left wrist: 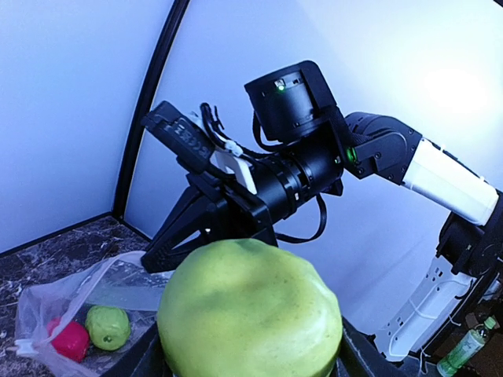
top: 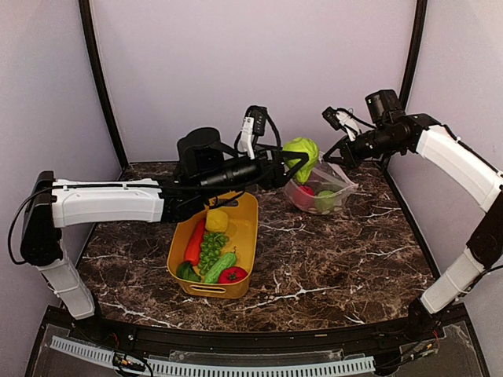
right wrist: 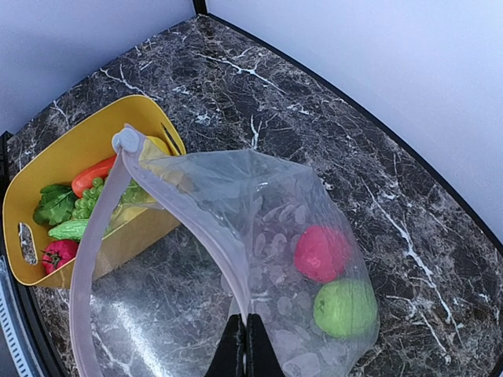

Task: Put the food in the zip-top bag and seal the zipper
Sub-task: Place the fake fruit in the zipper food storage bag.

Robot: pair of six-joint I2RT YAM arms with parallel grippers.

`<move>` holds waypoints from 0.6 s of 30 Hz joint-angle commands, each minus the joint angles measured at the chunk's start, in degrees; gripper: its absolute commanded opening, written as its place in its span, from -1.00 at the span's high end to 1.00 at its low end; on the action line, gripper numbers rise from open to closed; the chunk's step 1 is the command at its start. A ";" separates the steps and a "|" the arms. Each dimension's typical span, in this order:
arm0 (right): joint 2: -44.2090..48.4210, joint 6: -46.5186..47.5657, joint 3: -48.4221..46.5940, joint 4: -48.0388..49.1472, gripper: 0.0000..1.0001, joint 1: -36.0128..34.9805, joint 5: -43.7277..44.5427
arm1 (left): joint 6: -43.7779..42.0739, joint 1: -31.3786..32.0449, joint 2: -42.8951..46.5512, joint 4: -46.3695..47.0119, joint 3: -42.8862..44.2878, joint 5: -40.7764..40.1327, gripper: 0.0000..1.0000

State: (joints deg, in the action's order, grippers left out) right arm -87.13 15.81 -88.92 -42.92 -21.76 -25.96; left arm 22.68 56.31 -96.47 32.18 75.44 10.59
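My left gripper [top: 295, 165] is shut on a large light-green round fruit [top: 302, 154], which shows at the bottom middle of the left wrist view [left wrist: 247, 310], held in the air just left of the bag's mouth. My right gripper [top: 336, 157] is shut on the mouth edge of the clear zip-top bag [top: 318, 191], holding it up and open; its pinkish zipper [right wrist: 181, 212] curves from the fingers [right wrist: 245, 345]. Inside the bag lie a red round fruit [right wrist: 321, 253] and a green fruit [right wrist: 346, 308]. Both also show in the left wrist view, the red one [left wrist: 69, 339] beside the green one [left wrist: 108, 326].
A yellow tub [top: 244, 253] stands left of the bag with a lemon [top: 217, 220], carrot [top: 194, 242], grapes [top: 211, 250], cucumber [top: 220, 267], a red fruit [top: 233, 275] and a green leafy piece [top: 187, 272]. Walls close the table's back and sides.
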 commanded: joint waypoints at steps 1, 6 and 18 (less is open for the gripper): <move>-0.36 -0.86 -1.48 -0.15 1.00 -0.48 -1.06 | -4.25 1.25 -5.22 8.63 4.80 -3.53 0.15; -0.43 -1.84 -2.06 -0.76 1.00 -0.43 -2.10 | -7.30 2.21 -10.68 11.22 7.09 -8.98 0.21; -1.61 -3.12 -5.20 -1.92 1.00 -0.48 -2.79 | -10.15 3.63 -18.85 8.16 11.39 -14.40 -0.15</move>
State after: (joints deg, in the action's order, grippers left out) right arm -88.18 13.56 -92.31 -44.53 -21.76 -27.66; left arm 13.52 59.55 -115.46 40.77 83.88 -1.91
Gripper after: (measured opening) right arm 0.005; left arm 0.633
